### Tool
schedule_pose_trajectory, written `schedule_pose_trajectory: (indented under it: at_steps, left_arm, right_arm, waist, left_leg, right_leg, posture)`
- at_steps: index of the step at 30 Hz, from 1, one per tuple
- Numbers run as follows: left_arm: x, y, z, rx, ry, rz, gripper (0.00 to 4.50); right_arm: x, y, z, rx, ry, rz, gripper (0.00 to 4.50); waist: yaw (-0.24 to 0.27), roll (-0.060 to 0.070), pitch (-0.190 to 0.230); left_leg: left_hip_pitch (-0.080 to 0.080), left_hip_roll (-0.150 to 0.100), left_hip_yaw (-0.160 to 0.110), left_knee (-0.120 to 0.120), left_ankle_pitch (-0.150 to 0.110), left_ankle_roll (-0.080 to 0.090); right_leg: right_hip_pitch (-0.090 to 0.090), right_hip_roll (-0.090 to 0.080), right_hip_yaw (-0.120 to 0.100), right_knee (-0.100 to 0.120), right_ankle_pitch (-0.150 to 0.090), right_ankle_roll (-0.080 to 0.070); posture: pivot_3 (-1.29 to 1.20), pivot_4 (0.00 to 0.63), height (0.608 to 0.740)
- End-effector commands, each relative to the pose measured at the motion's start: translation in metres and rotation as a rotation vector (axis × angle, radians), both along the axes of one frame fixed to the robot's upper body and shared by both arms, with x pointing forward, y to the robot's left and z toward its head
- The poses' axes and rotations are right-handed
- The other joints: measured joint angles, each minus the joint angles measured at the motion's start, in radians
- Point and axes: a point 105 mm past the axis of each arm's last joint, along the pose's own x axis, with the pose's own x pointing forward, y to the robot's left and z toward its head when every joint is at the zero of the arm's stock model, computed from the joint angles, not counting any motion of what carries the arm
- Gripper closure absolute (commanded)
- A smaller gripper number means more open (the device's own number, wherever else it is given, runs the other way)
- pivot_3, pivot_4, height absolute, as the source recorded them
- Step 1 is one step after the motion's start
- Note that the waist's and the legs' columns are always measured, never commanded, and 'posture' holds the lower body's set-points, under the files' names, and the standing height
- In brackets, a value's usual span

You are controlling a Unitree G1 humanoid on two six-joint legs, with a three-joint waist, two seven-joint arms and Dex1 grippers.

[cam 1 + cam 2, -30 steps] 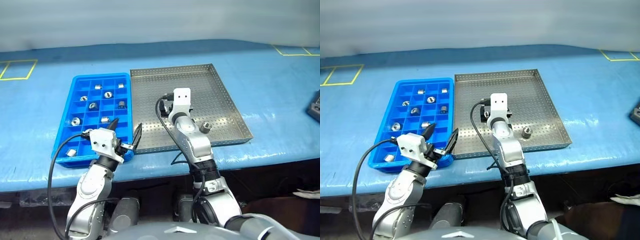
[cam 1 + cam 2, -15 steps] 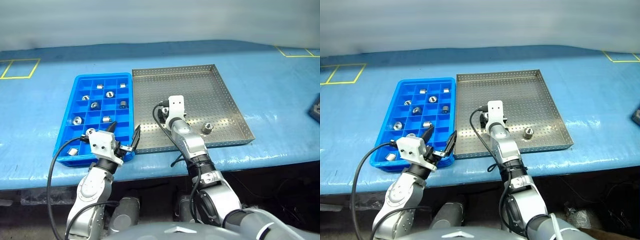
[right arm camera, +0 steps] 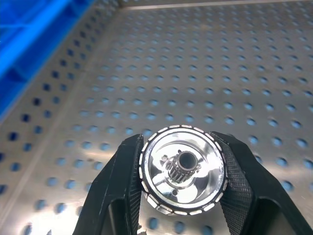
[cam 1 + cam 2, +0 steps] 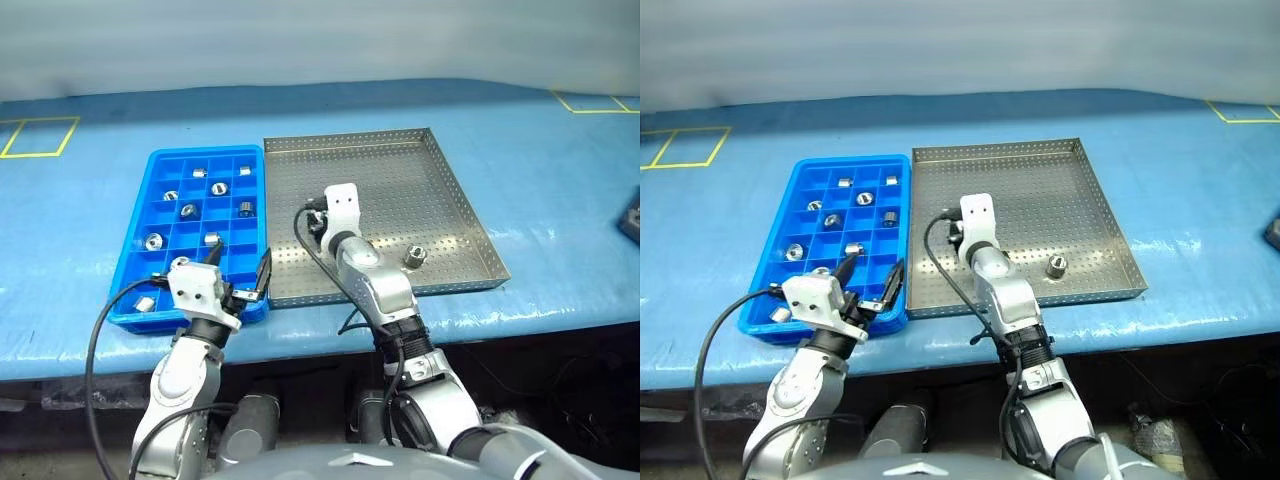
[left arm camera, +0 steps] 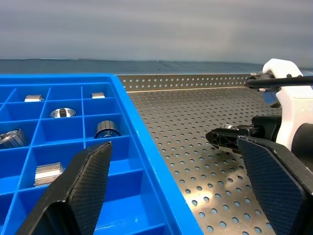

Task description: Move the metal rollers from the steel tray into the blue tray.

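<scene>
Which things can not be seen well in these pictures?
- Head views: the right gripper holds a roller, hidden behind its white wrist block.
- Head views: the rollers in the blue tray are too small to count surely.
- Left wrist view: the blue tray is cut off by the edge; the steel tray lies partly behind the open left gripper.

- Right arm reaches forward and slightly down over the steel tray [image 4: 440, 200], white wrist housing uppermost.
- Right gripper [image 3: 182, 169]: both black fingers [image 3: 122, 181] clamped on the rim of a metal roller [image 3: 182, 174], one on each side, the roller's open face toward the wrist camera.
- Left arm is bent, forearm rising to the near edge of the blue tray [image 4: 150, 190].
- Left gripper [image 4: 240, 272]: jaws spread wide, nothing between them, pointing roughly level.
</scene>
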Motion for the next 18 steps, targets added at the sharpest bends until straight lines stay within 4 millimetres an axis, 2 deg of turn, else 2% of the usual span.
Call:
schedule_pose_trajectory:
  at_steps: [1,6,14,18]
  left_arm:
    - [-0.007,0.016,0.024,0.002,-0.102,0.083,0.0]
    - [-0.023,0.039,0.027,0.049,-0.113,0.178,0.0]
    - [-0.042,0.055,0.023,0.082,-0.083,0.249,0.0]
    - [-0.042,0.053,0.023,0.078,-0.085,0.252,0.0]
  right_arm:
    - [-0.017,0.038,0.047,0.104,-0.112,0.175,2.75]
    - [-0.04,0.071,0.066,0.114,-0.16,0.375,2.75]
    - [-0.067,0.096,0.048,0.055,-0.104,0.566,2.75]
    - [-0.068,0.096,0.038,0.037,-0.076,0.572,2.75]
  waist:
    - [0.004,0.0,0.0]
    - [0.023,0.0,0.0]
    - [0.077,-0.001,0.0]
    - [0.108,-0.001,0.0]
  left_leg:
    - [0.0,0.0,0.0,0.0,0.0,0.0]
    - [-0.001,0.0,0.0,0.0,0.0,0.0]
    - [-0.005,0.0,0.0,-0.001,0.0,0.0]
    - [-0.006,0.0,0.0,-0.001,0.0,-0.001]
  right_leg:
    - [0.0,0.0,0.0,0.0,0.0,0.0]
    - [0.0,0.0,0.0,-0.001,0.0,0.0]
    - [-0.005,0.0,-0.001,0.0,-0.001,-0.001]
    - [-0.007,0.0,-0.001,0.0,-0.001,-0.001]
  posture:
    - [0.34,0.15,0.74]
    - [0.39,0.15,0.74]
    - [0.45,0.15,0.74]
    - [0.46,0.15,0.74]
